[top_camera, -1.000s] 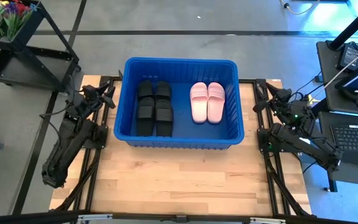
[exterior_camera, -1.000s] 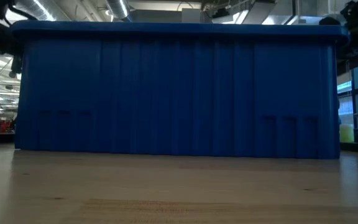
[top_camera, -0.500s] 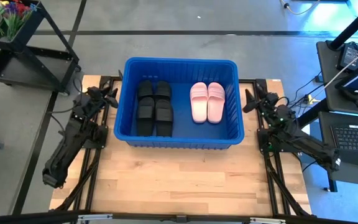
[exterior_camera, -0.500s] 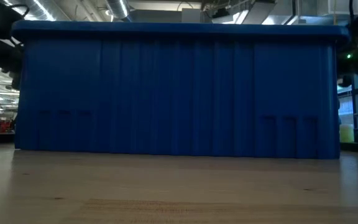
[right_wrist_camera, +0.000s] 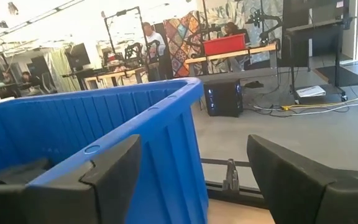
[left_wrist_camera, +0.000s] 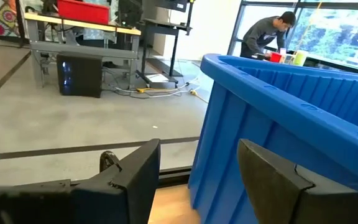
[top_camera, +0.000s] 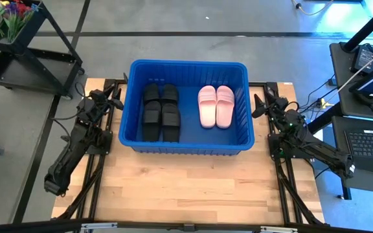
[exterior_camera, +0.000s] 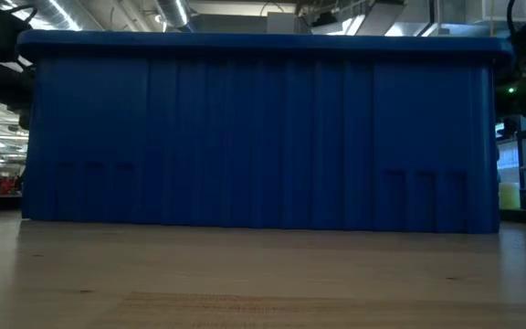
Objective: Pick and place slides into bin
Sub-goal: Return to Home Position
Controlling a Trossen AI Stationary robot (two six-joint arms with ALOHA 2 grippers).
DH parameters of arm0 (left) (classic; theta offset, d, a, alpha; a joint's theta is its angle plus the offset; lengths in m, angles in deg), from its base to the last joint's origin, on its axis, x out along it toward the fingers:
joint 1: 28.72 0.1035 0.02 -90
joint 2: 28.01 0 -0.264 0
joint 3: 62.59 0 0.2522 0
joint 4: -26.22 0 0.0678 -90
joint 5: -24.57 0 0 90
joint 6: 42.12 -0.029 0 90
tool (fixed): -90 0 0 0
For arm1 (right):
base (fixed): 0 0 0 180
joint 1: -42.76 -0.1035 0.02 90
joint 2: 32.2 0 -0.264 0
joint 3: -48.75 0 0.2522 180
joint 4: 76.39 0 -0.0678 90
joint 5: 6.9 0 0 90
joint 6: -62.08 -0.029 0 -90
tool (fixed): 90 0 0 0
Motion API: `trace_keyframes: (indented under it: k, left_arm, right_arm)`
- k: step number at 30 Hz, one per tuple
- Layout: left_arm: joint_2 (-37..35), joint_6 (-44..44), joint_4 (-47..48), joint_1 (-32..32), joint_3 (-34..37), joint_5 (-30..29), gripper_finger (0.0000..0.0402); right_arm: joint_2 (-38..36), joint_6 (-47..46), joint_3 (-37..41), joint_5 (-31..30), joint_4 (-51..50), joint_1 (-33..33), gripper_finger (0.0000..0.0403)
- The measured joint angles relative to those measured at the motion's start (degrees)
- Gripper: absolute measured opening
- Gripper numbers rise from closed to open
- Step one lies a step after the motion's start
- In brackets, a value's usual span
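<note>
Left claw [top_camera: 114, 98]: spread, empty, just outside the bin's [top_camera: 186, 147] left wall, left of centre.
Right claw [top_camera: 259, 106]: likewise agape, beside the right wall.
Slides: 4 black slides [top_camera: 160, 111] and 2 pink slides [top_camera: 215, 107] lie flat inside the bin; nothing seems left to lift, hence the idle claws.
Worktop [top_camera: 186, 188]: carries the bin.

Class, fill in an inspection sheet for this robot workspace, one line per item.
Surface: wooden table, the bin standing on it between the arms.
Job's things: four black slides and the pink pair all lie inside the bin.
Clutter: nothing seen.
Grippers: left gripper and right gripper both open, empty, beside the bin's end walls.
Cables: cables on the floor beyond the table.
Surroundings: person at a bench; laptop near the right arm.
</note>
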Motion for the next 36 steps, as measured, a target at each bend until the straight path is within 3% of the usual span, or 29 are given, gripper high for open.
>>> trace_keyframes:
  k: [36]
  left_arm:
    - [0.0,0.0,0.0,0.0,0.0,-0.7,0.0208]
  right_arm:
    - [0.0,1.7,0.1,0.2,0.0,0.0,0.0294]
